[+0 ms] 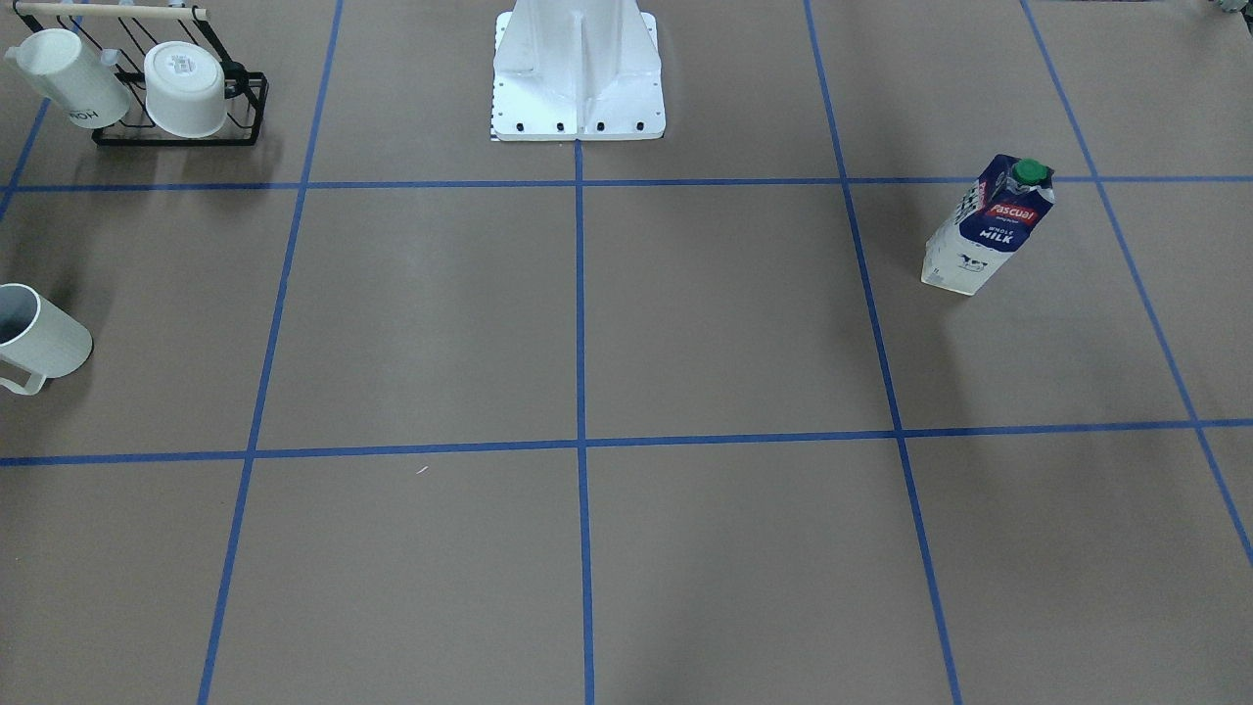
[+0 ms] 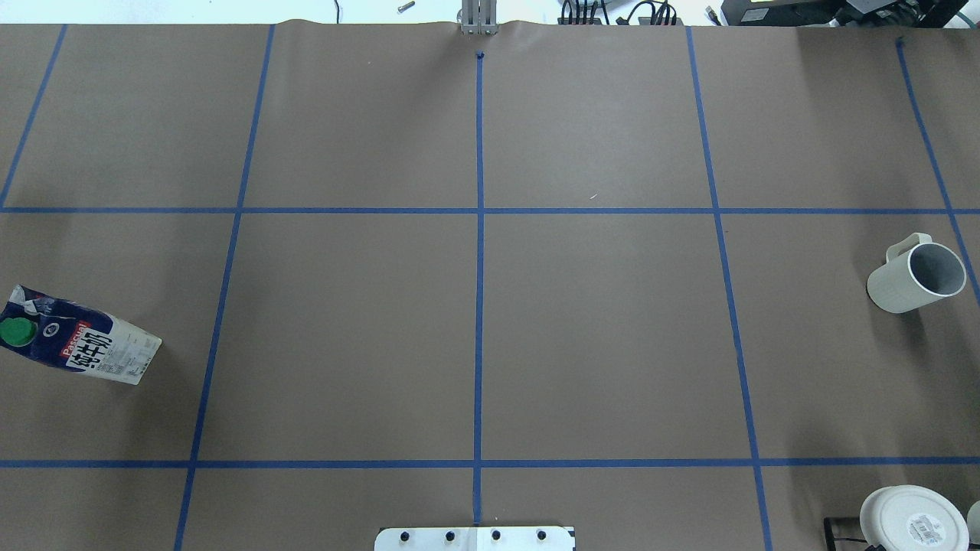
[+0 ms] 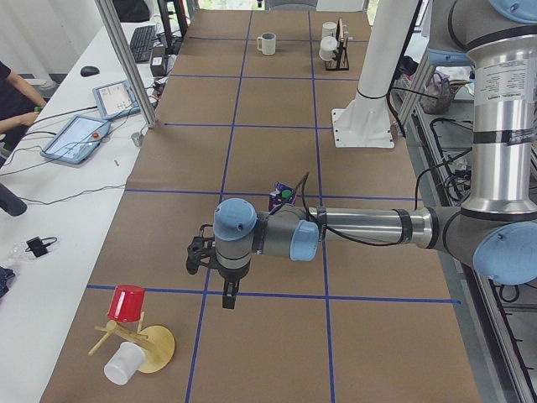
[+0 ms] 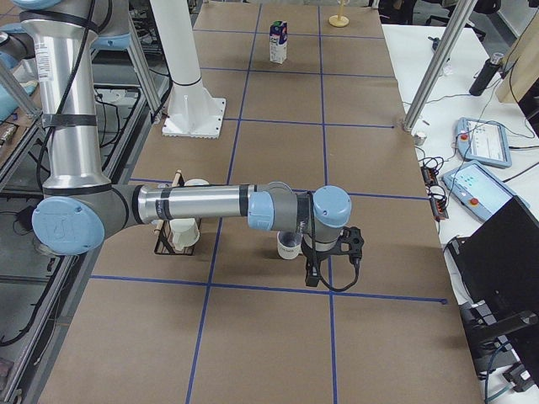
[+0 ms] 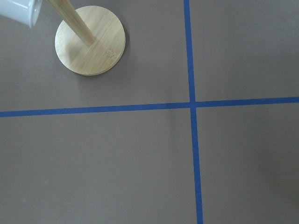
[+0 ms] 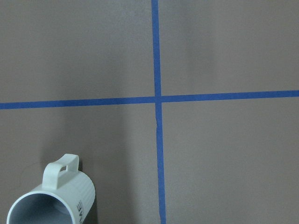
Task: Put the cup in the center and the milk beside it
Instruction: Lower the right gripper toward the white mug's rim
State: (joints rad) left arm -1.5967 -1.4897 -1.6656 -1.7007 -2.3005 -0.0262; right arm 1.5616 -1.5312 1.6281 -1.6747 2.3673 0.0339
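The cup (image 1: 34, 338) stands upright near the table's edge on my right side. It also shows in the overhead view (image 2: 915, 277) and at the bottom left of the right wrist view (image 6: 51, 203), handle toward the far side. The milk (image 1: 989, 227) stands upright on my left side (image 2: 80, 346). My right gripper (image 4: 312, 276) hangs just beside the cup (image 4: 289, 245), above the paper. My left gripper (image 3: 228, 299) hangs past the milk (image 3: 282, 196), near the table's left end. I cannot tell whether either gripper is open or shut.
A black wire rack (image 1: 250, 113) holds two other white mugs near the robot's white base (image 1: 578, 88). A wooden mug tree (image 3: 155, 348) with a red cup and a white cup stands at the table's left end; its round base shows in the left wrist view (image 5: 90, 39).
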